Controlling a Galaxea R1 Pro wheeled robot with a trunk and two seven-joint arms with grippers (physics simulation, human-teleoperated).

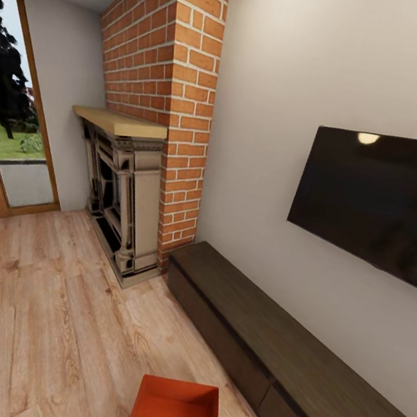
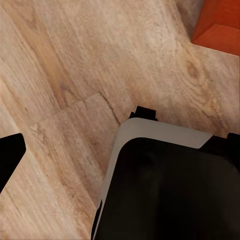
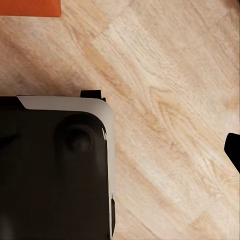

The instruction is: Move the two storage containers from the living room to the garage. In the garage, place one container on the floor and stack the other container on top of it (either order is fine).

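One orange-red storage container (image 1: 176,413) sits on the light wood plank floor (image 1: 36,316) of the living room, at the near edge of the head view, open side up and with nothing in it. A corner of an orange-red container (image 2: 221,22) appears in the left wrist view, and an edge of one (image 3: 30,7) in the right wrist view. One dark fingertip (image 2: 8,160) of my left gripper shows at the frame's edge, over bare planks. A dark fingertip (image 3: 233,150) of my right gripper likewise stands far out at the side. Neither holds anything.
A brick chimney with a stone fireplace (image 1: 125,202) stands ahead. A long dark low cabinet (image 1: 280,348) runs along the right wall under a wall-mounted TV (image 1: 378,198). A wood-framed glass door (image 1: 8,136) is at the left. My own black and grey base (image 2: 165,185) (image 3: 50,170) is below both wrists.
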